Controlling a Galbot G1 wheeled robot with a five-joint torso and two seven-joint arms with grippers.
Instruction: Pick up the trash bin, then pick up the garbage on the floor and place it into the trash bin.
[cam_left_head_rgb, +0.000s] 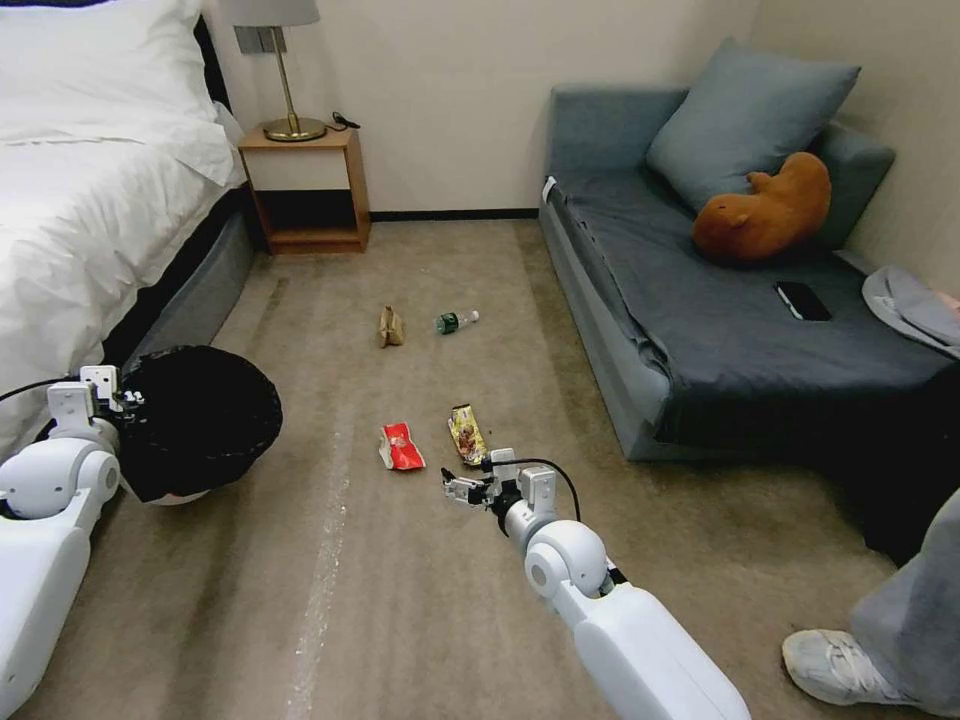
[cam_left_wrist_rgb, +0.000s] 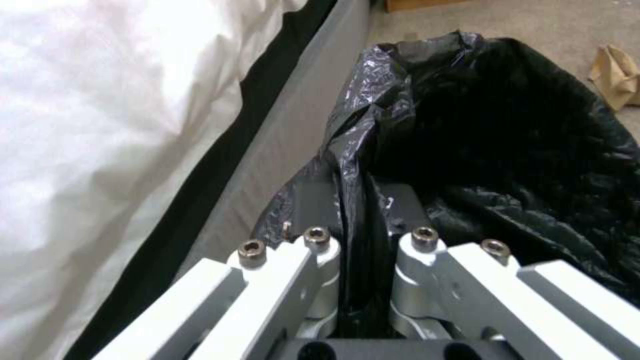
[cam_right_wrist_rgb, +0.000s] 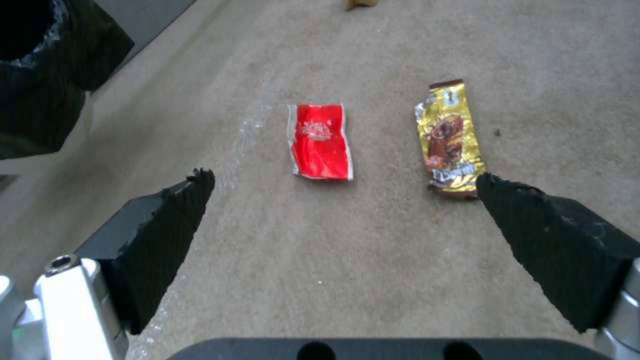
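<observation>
My left gripper (cam_left_head_rgb: 128, 400) is shut on the rim of the trash bin (cam_left_head_rgb: 195, 420), a white bin lined with a black bag (cam_left_wrist_rgb: 507, 150), held beside the bed. The bag's rim is pinched between its fingers (cam_left_wrist_rgb: 313, 200). On the floor (cam_left_head_rgb: 420, 600) lies the garbage: a red wrapper (cam_left_head_rgb: 401, 446) (cam_right_wrist_rgb: 321, 141), a yellow-brown wrapper (cam_left_head_rgb: 466, 433) (cam_right_wrist_rgb: 448, 140), a crumpled paper bag (cam_left_head_rgb: 390, 326) (cam_left_wrist_rgb: 617, 75) and a small bottle (cam_left_head_rgb: 455, 321). My right gripper (cam_left_head_rgb: 452, 487) (cam_right_wrist_rgb: 343, 182) hovers open just short of the two wrappers, its fingers (cam_right_wrist_rgb: 167, 220) wide apart.
A bed with white bedding (cam_left_head_rgb: 90, 190) is at the left and a nightstand (cam_left_head_rgb: 305, 190) with a lamp at the back. A grey sofa (cam_left_head_rgb: 720, 340) at the right carries a pillow, a brown plush and a black phone (cam_left_head_rgb: 803, 300). A person's shoe (cam_left_head_rgb: 840, 665) is at the lower right.
</observation>
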